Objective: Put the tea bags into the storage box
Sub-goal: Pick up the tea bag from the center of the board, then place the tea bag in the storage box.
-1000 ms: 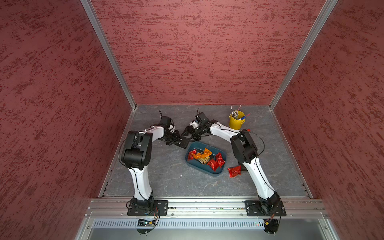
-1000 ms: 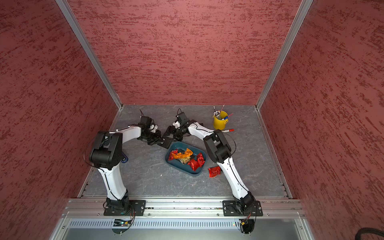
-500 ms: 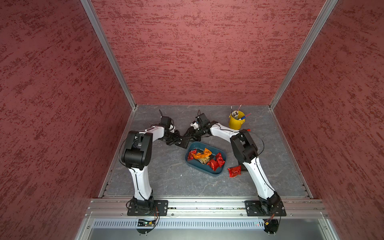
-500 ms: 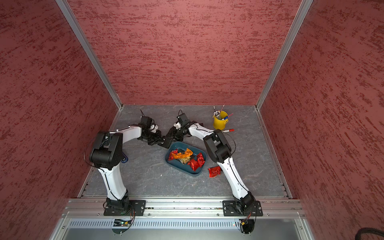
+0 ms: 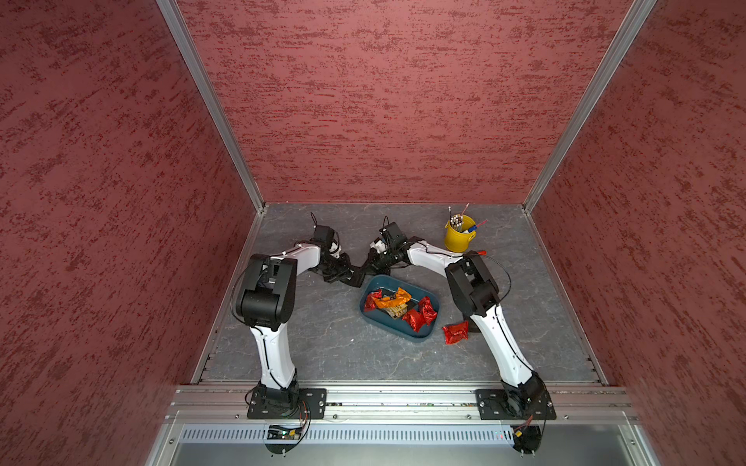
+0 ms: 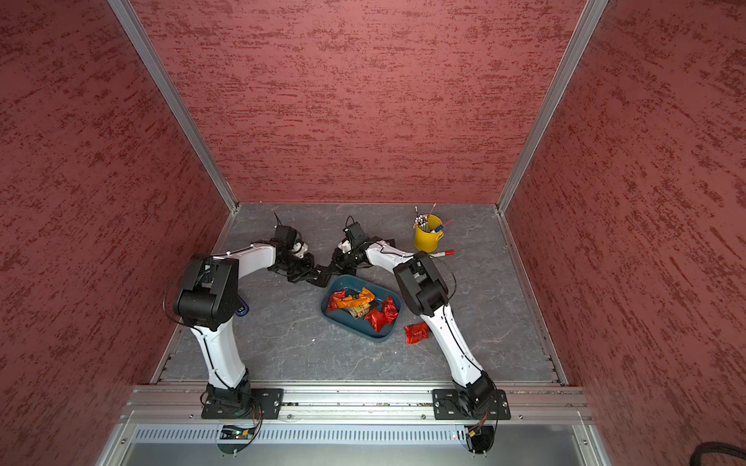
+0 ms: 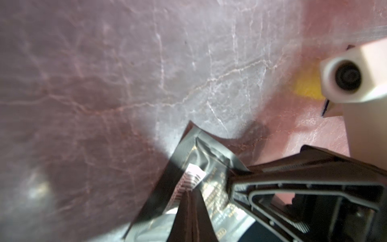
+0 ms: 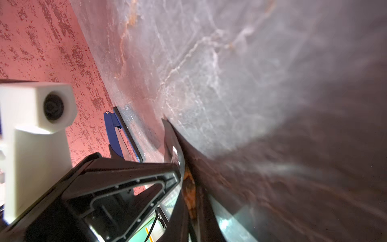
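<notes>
**Top pair.** Mounted high over the near rail (image 5: pixel 403 397), looking steeply down and forward; distant. Arm bases (image 5: pixel 286 403) at the lower edge of the frame, table (image 5: pixel 323 343) mid-frame, back wall (image 5: pixel 383 101) filling the upper half. Both top views share almost the whole scene, offset sideways.

**Left wrist.** Very close, low over the table, facing the right arm's camera housing (image 7: pixel 351 77) across a black packet (image 7: pixel 205 159).

**Right wrist.** Equally close, tilted, facing the left arm's camera housing (image 8: pixel 41 104). Both wrist views share that packet and the table around it.
</notes>
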### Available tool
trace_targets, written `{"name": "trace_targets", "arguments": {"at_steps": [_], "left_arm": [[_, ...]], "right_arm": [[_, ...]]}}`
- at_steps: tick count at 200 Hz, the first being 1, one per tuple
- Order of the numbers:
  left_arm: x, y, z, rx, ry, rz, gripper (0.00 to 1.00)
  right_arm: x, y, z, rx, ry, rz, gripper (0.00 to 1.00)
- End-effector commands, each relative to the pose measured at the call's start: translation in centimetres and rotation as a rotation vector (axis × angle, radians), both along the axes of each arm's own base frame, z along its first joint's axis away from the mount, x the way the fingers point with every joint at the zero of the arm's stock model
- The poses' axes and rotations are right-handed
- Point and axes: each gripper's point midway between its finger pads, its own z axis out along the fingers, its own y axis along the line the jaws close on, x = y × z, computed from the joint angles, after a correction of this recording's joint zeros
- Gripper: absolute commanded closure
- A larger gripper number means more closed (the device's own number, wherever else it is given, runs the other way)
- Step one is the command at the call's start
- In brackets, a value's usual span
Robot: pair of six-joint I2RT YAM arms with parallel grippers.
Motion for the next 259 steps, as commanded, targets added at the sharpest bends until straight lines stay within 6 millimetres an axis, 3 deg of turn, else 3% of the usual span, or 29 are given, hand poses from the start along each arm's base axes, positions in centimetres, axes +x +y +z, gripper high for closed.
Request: {"name": "trace_targets", "arguments": {"at_steps": [1,61,94,118,158,207,259], "left_arm": [[1.5,-0.3,4.6,-0.009,-0.11,-0.008,1.0],[1.5,0.5,10.4,-0.028,-0.212,0.013,1.0],[0.7,1.1,11.7,-0.017,-0.226,0.015,0.99],[0.1,1.3,11.8,-0.018,-0.22,0.024,0.99],[-0.8,1.3,11.7,-0.028,-0.207,0.032,0.97],[-1.5,1.2,12.2,-0.022,-0.205,0.037,0.97],[-2.0,0.5,11.6,-0.006,-0.183,0.02,0.96]], "right_arm": [[1.4,-1.0,1.1,-0.007,-0.038,-0.04,0.91],[3.9,-2.8,6.6,0.021,-0.131,-0.099,0.91],[4.6,-4.1,10.1,0.034,-0.186,-0.116,0.91],[3.9,-4.9,12.4,0.026,-0.225,-0.105,0.91],[-0.1,-7.6,14.9,-0.012,-0.264,-0.097,0.92],[-7.2,-12.1,17.0,-0.044,-0.275,-0.112,0.91],[-12.0,-14.6,15.0,-0.096,-0.207,-0.133,0.9]]}}
